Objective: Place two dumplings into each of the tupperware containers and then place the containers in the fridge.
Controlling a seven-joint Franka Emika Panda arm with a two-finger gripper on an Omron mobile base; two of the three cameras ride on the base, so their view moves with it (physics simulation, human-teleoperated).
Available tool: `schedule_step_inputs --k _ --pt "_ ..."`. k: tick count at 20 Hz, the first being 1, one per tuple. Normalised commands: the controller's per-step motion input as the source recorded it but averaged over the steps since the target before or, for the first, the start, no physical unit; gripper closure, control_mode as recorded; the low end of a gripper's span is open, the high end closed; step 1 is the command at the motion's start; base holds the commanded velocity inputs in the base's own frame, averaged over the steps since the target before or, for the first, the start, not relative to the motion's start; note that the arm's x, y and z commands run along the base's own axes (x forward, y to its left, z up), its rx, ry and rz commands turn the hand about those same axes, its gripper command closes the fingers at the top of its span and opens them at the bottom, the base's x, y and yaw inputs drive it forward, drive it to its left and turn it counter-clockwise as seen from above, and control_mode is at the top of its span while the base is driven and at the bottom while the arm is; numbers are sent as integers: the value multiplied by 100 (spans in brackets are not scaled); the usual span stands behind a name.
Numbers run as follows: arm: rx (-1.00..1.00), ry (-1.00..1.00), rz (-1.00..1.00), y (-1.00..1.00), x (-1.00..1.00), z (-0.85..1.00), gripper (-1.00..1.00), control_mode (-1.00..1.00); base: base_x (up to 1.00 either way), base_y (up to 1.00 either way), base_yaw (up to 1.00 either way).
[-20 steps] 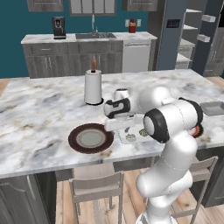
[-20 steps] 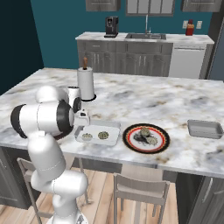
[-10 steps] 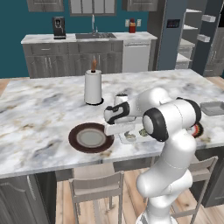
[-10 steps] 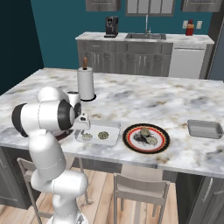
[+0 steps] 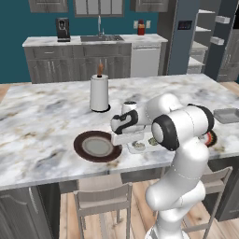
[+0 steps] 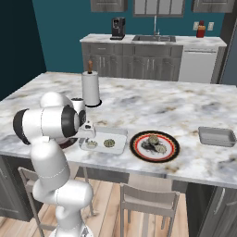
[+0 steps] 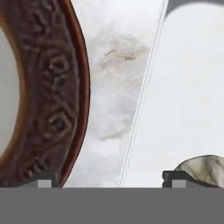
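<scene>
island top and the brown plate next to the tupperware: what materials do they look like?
Island top: looks like polished marble, white with grey and tan veining. Brown plate: likely glazed ceramic, with a dark embossed rim and a pale grey centre; a render, so not certain.

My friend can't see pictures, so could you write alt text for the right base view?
A white robot arm holds its gripper low over a tray with two dumplings on a marble counter. Right of it sit a red-rimmed plate of dumplings and a second, empty tray.
</scene>
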Motion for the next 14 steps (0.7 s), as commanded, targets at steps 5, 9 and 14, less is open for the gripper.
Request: schedule_step_inputs --k 5,9,14 --pt "0 0 0 0 0 0 100 -100 0 0 0" --pt "0 0 0 0 0 -1 100 -100 0 0 0" --pt "0 0 0 -2 0 7 100 -100 0 0 0"
